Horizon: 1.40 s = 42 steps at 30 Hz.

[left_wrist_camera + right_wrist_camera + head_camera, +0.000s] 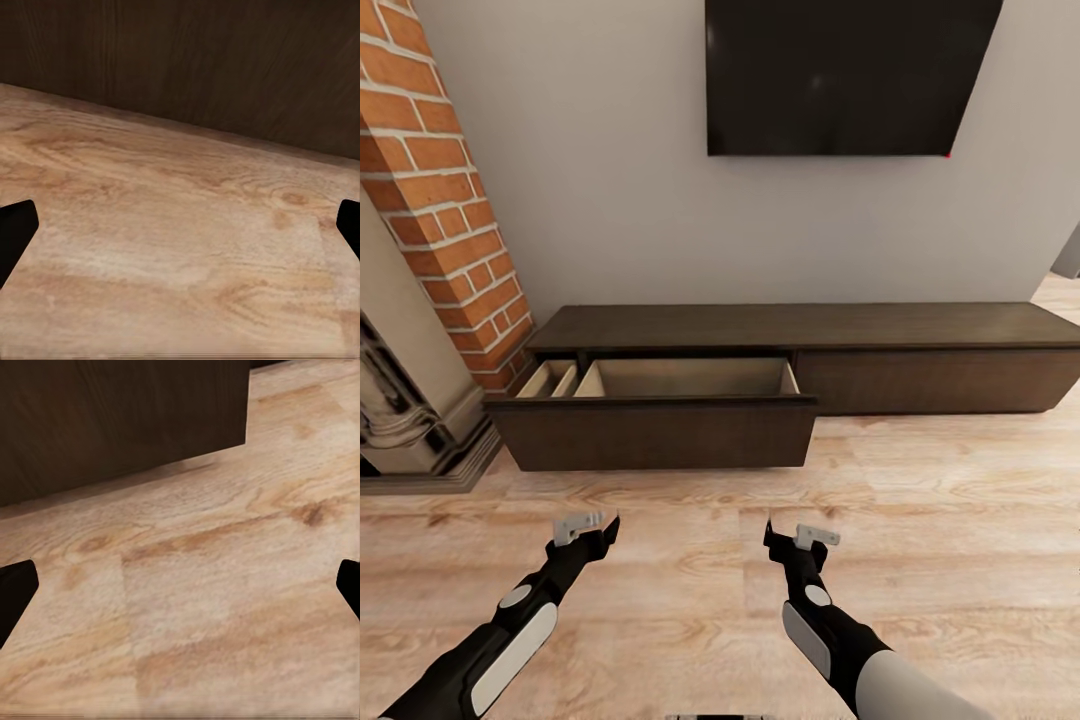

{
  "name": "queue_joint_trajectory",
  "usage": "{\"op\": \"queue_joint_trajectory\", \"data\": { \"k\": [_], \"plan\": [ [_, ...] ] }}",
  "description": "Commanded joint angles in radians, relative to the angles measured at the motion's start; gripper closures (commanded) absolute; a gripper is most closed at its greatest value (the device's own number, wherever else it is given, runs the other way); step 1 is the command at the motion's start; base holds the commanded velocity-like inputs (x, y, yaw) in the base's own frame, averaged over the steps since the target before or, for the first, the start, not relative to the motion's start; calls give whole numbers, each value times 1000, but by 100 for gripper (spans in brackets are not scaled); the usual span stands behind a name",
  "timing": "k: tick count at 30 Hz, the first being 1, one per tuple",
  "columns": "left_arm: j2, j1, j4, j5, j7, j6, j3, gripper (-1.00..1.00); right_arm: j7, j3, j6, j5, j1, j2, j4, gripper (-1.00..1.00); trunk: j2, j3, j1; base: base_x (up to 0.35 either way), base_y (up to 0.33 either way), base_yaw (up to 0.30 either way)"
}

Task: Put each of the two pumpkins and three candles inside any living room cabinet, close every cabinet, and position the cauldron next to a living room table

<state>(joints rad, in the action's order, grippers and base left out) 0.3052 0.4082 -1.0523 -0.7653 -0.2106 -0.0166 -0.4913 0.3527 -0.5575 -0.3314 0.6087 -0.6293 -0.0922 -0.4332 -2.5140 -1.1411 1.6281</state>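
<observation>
Floorboards of pale wood [920, 520] are seen in front of the cabinet [920, 375], a long low dark unit set against the grey wall below a black screen [850, 75] cut off by the upper frame edge. Its left drawer [660, 425] is pulled out, and the pale inside is seen only in part: the bottom is hidden behind the drawer front, so any contents cannot be made out. A narrower compartment is glimpsed at its left end, beside the brick column [440, 190]. The cabinet's right end is cut off. The left claw [588, 527] and right claw [800, 537] are held above bare floor, near the drawer front but apart from it, each spread open and empty, the black fingertips [15, 229] barely entering the wrist views.
</observation>
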Motion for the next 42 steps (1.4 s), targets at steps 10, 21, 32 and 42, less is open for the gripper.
{"op": "queue_joint_trajectory", "data": {
  "k": [10, 21, 32, 42],
  "plan": [
    [2, -4, -3, -8, -7, -10, -4, -100, 5, -10, -9, 1, -1, 1, -1, -100, -3, -40, 4, 0, 0, 0],
    [4, -7, -8, -8, -5, -37, -4, -100, 8, -74, -123, -47, 43, 1, -14, -100, -5, -82, 9, 0, 0, 0],
    [29, -38, -44, -11, -5, -49, -2, -100, 8, -82, -142, -51, 46, 1, -14, -100, -7, -109, 12, 0, 0, 0],
    [29, -39, -44, -11, -4, -40, -1, -100, 4, -82, -141, -50, 46, 2, -12, -100, -7, -109, 12, 132, 0, 0]
  ]
}}
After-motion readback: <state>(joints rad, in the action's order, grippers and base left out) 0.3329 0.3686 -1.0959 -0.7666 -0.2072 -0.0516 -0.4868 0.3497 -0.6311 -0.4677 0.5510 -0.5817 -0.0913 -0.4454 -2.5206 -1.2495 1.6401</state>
